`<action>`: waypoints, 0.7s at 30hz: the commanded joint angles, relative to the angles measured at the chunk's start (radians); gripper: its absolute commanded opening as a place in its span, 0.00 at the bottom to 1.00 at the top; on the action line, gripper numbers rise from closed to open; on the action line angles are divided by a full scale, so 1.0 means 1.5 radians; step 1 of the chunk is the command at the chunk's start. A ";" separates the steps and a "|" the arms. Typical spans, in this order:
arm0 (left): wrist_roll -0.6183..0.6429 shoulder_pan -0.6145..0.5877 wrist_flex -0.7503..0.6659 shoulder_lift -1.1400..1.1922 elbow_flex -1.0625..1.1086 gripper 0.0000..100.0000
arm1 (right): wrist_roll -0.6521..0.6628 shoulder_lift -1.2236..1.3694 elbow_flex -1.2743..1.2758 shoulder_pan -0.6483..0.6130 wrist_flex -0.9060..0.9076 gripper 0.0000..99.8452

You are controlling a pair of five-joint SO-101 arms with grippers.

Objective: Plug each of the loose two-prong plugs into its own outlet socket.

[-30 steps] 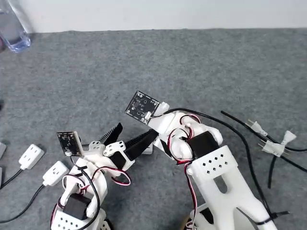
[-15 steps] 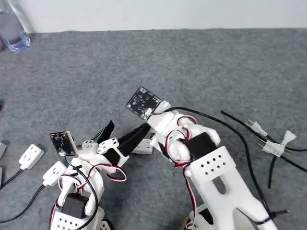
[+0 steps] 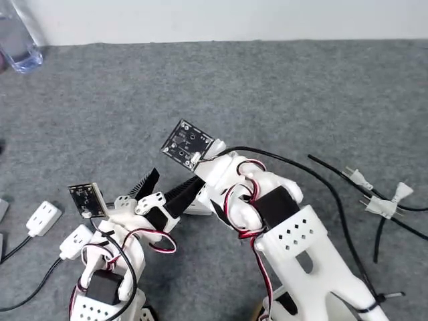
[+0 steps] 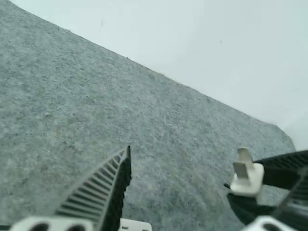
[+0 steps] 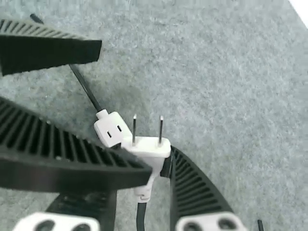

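- High view: on the grey table (image 3: 281, 87) the right arm (image 3: 287, 221) bends low toward the left arm (image 3: 107, 267), and the two wrists sit close together. The left arm's fingers (image 3: 148, 179) are spread, with their tips pointing in under the right arm's wrist. A white outlet socket (image 3: 43, 217) and another outlet socket (image 3: 77, 241), both on black cords, lie well to the left of the right arm, beyond the left arm. A loose plug (image 3: 358, 178) and a second loose plug (image 3: 382, 206), on black cables, lie well to the right of the right arm. A clear bottle (image 3: 17, 47) stands far from the right arm, at the table's far left corner.
- Left wrist view: one ribbed finger stands well apart from its partner, with bare table in the gap. The white two-prong plug (image 4: 248, 175) sits against black fingers at the gap's far side.
- Right wrist view: the right arm's fingers (image 5: 192, 192) pinch the two-prong plug, its prongs pointing away from the right arm's wrist and its cable running back between the fingers. A slotted cord socket (image 5: 109, 129) on a black cord lies on the table, well below the plug.
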 commanded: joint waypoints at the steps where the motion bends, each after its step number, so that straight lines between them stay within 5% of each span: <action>1: 0.002 -0.002 -0.016 -0.006 -0.006 0.48 | -0.007 -0.019 -0.059 -0.021 0.041 0.01; 21: 0.002 -0.005 -0.015 -0.005 -0.006 0.48 | 0.006 -0.127 -0.066 -0.072 0.130 0.01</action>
